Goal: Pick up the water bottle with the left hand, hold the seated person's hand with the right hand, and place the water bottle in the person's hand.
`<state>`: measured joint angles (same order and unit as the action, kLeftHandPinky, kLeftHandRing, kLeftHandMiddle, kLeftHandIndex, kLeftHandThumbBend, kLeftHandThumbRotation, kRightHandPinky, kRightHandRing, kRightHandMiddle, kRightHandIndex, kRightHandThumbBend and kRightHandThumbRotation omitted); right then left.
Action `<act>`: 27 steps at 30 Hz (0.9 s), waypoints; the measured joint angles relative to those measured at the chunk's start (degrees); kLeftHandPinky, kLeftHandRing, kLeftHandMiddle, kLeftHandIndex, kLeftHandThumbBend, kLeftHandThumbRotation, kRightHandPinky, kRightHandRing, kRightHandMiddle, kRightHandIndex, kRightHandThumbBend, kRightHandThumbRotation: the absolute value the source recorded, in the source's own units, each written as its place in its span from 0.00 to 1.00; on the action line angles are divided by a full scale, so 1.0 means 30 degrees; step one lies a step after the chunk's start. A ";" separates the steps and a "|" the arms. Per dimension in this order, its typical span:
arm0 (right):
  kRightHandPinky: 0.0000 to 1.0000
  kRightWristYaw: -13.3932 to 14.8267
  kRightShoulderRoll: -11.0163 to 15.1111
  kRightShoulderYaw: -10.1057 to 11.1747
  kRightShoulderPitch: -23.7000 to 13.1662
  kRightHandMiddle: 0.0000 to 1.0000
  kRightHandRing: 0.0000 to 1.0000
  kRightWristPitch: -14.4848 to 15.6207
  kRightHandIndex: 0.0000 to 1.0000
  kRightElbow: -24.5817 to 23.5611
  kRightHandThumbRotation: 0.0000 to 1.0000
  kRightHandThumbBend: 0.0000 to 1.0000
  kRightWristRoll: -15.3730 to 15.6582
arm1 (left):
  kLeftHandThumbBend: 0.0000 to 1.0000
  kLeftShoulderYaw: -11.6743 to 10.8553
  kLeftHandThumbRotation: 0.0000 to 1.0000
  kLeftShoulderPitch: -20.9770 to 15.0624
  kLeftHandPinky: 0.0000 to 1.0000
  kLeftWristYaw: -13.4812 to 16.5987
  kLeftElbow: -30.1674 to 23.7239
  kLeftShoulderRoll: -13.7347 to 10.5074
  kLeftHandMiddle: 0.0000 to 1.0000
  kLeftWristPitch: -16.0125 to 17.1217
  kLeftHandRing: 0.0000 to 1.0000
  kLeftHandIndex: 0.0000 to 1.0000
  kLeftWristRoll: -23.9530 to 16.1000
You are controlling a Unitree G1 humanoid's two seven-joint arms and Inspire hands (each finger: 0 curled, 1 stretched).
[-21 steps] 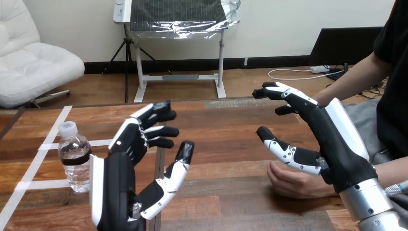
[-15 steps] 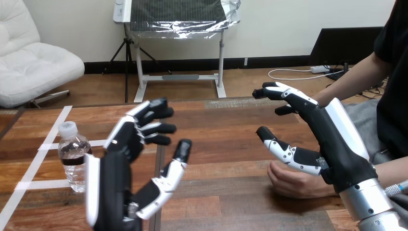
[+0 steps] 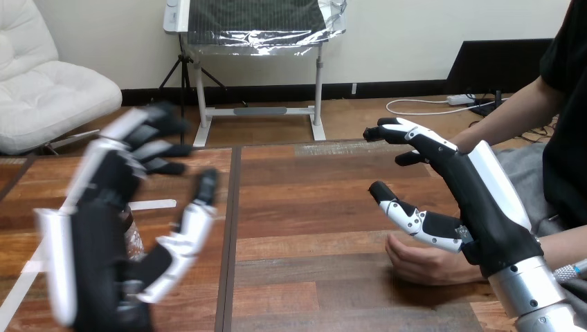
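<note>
My left hand (image 3: 104, 228) is raised at the left of the table, open, with fingers spread and thumb out. It stands in front of the water bottle (image 3: 133, 241), of which just a sliver of clear plastic shows between the palm and the thumb. My right hand (image 3: 477, 200) hovers open at the right, fingers pointing left and thumb lowered. The person's hand (image 3: 426, 261) rests on the table just under that thumb, loosely curled; I cannot tell whether the two touch.
The wooden table (image 3: 311, 200) has white tape lines (image 3: 156, 205) at the left. The person's other forearm (image 3: 512, 114) reaches in at the upper right, behind my right hand.
My left hand has swept to the left and now covers the bottle, which stood in plain sight beside it before. My right hand and the person's hand have stayed put.
</note>
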<state>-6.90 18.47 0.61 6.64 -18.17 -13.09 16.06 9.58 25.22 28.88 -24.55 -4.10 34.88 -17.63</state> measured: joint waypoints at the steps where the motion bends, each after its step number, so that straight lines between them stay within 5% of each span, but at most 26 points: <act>1: 0.73 0.0000 0.0000 0.0000 0.0000 0.87 0.84 0.0000 0.76 0.0000 0.00 0.39 0.0037 | 0.48 -0.0161 0.12 0.0026 0.54 0.0142 -0.0131 -0.0006 0.68 0.0043 0.61 0.72 -0.0170; 16: 0.74 0.0000 0.0000 -0.0002 0.0000 0.87 0.84 -0.0003 0.76 0.0001 0.00 0.39 0.0127 | 0.55 -0.3156 0.15 0.0005 0.70 0.3714 -0.0483 -0.0102 0.79 0.0203 0.76 0.80 -0.4678; 27: 0.74 0.0000 -0.0004 -0.0003 0.0000 0.87 0.85 0.0027 0.76 0.0000 0.00 0.40 0.0194 | 0.68 -0.4487 0.22 -0.0290 0.87 0.4609 -0.0025 -0.0108 0.91 -0.1430 0.89 0.88 -0.5264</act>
<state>-6.90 18.46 0.60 6.64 -18.09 -13.09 16.64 -3.88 24.35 42.70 -24.63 -4.42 30.59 -33.42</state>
